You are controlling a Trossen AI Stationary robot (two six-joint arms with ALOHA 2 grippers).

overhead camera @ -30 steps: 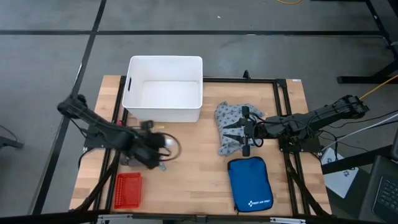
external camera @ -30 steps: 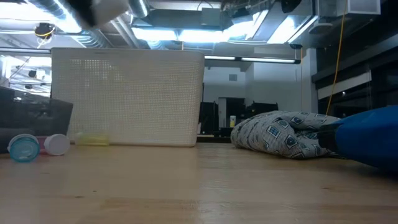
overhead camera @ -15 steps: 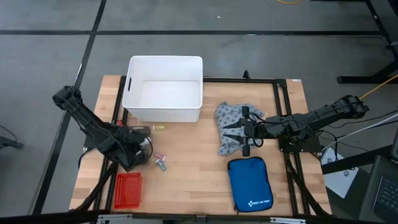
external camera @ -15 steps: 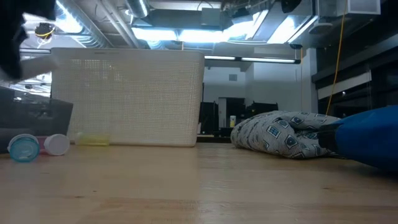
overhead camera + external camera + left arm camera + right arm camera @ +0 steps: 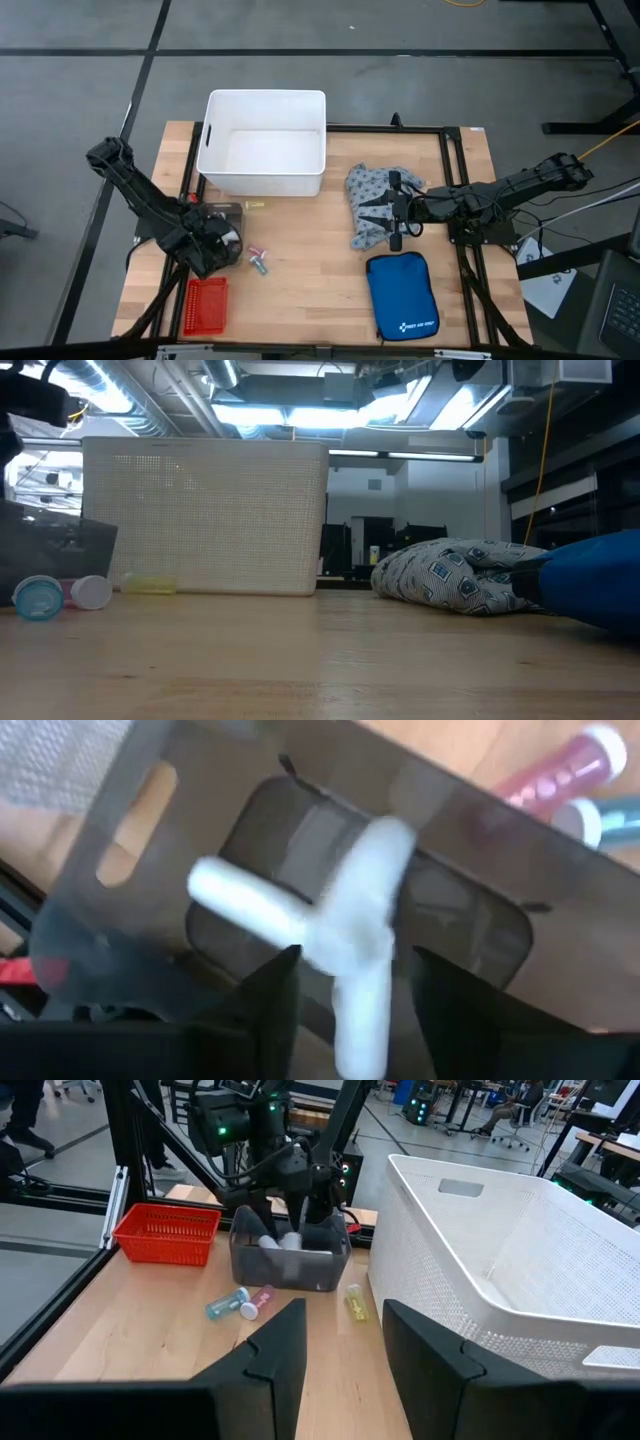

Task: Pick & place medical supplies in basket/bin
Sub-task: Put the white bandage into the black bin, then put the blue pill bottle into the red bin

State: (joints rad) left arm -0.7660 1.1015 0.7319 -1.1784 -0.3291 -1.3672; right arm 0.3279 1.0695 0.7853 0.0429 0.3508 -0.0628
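Note:
My left gripper (image 5: 355, 1010) hangs open over a smoky grey bin (image 5: 222, 213) near the table's left edge. White rolls (image 5: 300, 915) lie crossed inside the bin. One roll (image 5: 362, 1020) shows between my fingers and is apart from both. A pink and a blue vial (image 5: 258, 260) lie on the wood right of the bin, and a yellow vial (image 5: 256, 205) lies by the white tub. The red basket (image 5: 207, 305) sits at the near left. My right gripper (image 5: 345, 1350) stands open over the dotted grey-blue garment (image 5: 368, 190), with nothing between its fingers.
A big white tub (image 5: 264, 142) stands at the far side, left of centre. A blue zip pouch (image 5: 402, 297) lies near the front edge, right of centre. Bare wood lies between the vials and the garment. A black frame rail (image 5: 452, 190) runs along the table's sides.
My left gripper, which had a white roll at its fingers, has swung from above the vials toward the table's left edge. It now stands over the grey bin. The right arm has kept still.

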